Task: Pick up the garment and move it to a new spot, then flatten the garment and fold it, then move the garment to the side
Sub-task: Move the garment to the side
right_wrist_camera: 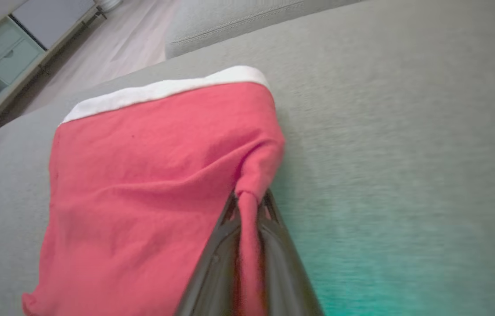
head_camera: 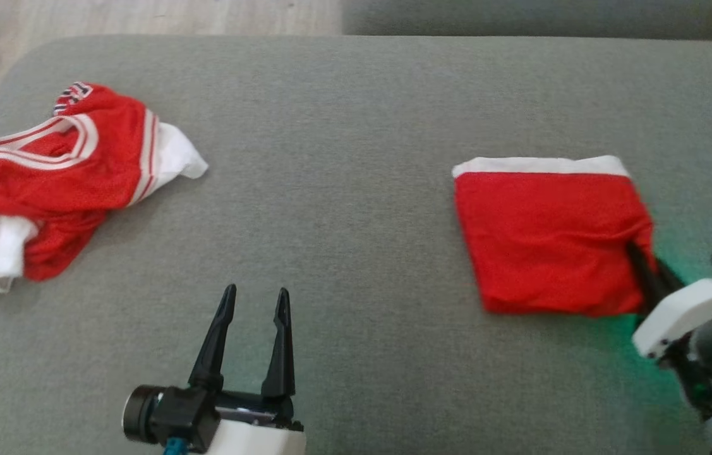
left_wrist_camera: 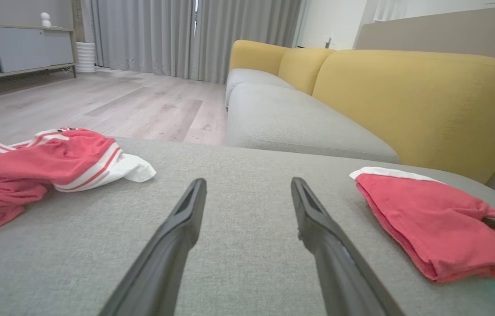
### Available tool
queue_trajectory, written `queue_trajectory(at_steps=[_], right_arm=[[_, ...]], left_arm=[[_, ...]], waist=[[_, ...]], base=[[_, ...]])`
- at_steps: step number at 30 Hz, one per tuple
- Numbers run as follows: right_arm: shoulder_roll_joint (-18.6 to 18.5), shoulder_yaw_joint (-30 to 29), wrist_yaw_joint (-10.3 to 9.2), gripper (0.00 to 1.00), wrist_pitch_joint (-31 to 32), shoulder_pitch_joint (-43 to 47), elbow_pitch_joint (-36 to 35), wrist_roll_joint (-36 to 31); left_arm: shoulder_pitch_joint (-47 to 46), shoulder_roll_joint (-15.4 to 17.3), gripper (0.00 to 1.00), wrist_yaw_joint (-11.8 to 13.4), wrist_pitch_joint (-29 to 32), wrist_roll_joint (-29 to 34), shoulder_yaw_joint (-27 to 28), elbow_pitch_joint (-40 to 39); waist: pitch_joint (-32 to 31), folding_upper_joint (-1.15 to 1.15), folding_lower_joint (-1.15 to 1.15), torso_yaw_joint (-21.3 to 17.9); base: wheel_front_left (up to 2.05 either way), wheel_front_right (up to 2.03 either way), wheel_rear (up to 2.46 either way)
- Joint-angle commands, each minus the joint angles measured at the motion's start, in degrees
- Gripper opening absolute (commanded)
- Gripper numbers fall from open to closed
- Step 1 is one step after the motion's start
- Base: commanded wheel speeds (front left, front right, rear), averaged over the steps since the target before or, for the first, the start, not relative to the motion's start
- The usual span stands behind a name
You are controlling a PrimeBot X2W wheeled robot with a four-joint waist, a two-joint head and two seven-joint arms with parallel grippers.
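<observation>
A broad grey cushion (head_camera: 343, 208) took up nearly the whole head view, with a strip of pale floor (head_camera: 141, 16) along the top left. In the left wrist view a yellow sofa (left_wrist_camera: 405, 96) stood beyond it at the upper right. At the left of the head view lay a crumpled heap of red and white clothes (head_camera: 59, 183), well apart from everything else.

The garment (head_camera: 545, 240) sat at the right of the head view: a flat red square, already folded, with a white band (head_camera: 539, 165) along its top edge. The left gripper (head_camera: 256, 291) hung at the bottom centre with its jaws wide apart, holding nothing and clear of both cloths. The right gripper (head_camera: 641, 254) reached in from the lower right corner. Its jaws were closed on a pinch of red cloth at the garment's right edge, which the right wrist view showed bunched between the fingers.

The garment looked light, thin and limp — likely to sag and come unfolded if lifted by a single layer. Whether the pinch took in every layer could not be told. The safer hold seemed to be through all layers at that edge, kept low — better to slide the garment aside than carry it high.
</observation>
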Motion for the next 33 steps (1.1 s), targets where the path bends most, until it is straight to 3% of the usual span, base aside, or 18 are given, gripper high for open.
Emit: queue_trajectory(at_steps=[1, 14, 19, 21, 22, 23, 28, 33], right_arm=[[-2.66, 0.22, 0.37, 0.0, -0.69, -2.13, -1.78, -0.74], [-19.54, -5.75, 0.37, 0.0, 2.79, -11.38, 0.61, -6.6], [-23.02, -9.89, 0.37, 0.0, 3.08, -15.38, 3.52, -10.13], [-22.75, -11.28, 0.37, 0.0, 2.88, -16.32, 3.61, -10.58], [-22.73, -11.94, 0.37, 0.68, 2.86, -16.75, 3.86, -11.74], [-22.73, -12.48, 0.37, 1.0, 2.59, -17.06, 4.01, -13.3], [-19.21, -15.21, 0.37, 1.0, 0.41, -17.3, 4.34, -20.02], [-11.8, -13.18, 0.37, 1.0, -0.63, -14.21, 0.84, -22.71]], left_arm=[[-1.93, -0.18, 1.0, 0.04, -0.37, 0.67, 1.82, -2.24], [-7.66, -0.18, 1.0, -3.03, -0.37, 4.51, 2.34, -3.17], [-10.27, -0.18, 1.0, -4.19, -0.37, 5.72, 2.64, -3.44], [-10.84, -0.18, 1.0, -4.47, -0.37, 5.98, 2.64, -3.38], [-11.1, -0.18, 1.0, -4.61, -0.37, 6.04, 2.61, -3.29], [-11.34, -0.18, 1.0, -4.72, -0.37, 6.07, 2.56, -3.14], [-11.95, -0.18, 1.0, -4.71, -0.37, 5.4, 2.07, -2.17], [-10.59, -0.18, 1.0, -3.83, -0.37, 3.97, 1.96, -1.63]], waist=[[0.61, 0.0, 0.0, -1.3], [8.86, 0.0, 0.0, -9.29], [12.59, 0.0, 0.0, -10.54], [13.37, 0.0, 0.0, -10.71], [13.63, 0.0, 0.0, -10.73], [13.75, 0.0, 0.0, -10.71], [11.93, 0.0, 0.0, -10.01], [6.91, 0.0, 0.0, -9.05]], base=[[0.0, 0.0, 0.0], [0.0, 0.0, 0.0], [0.0, 0.0, 0.0], [0.0, 0.0, 0.0], [0.0, 0.0, 0.0], [0.0, 0.0, 0.0], [0.0, 0.0, 0.0], [0.0, 0.0, 0.0]])
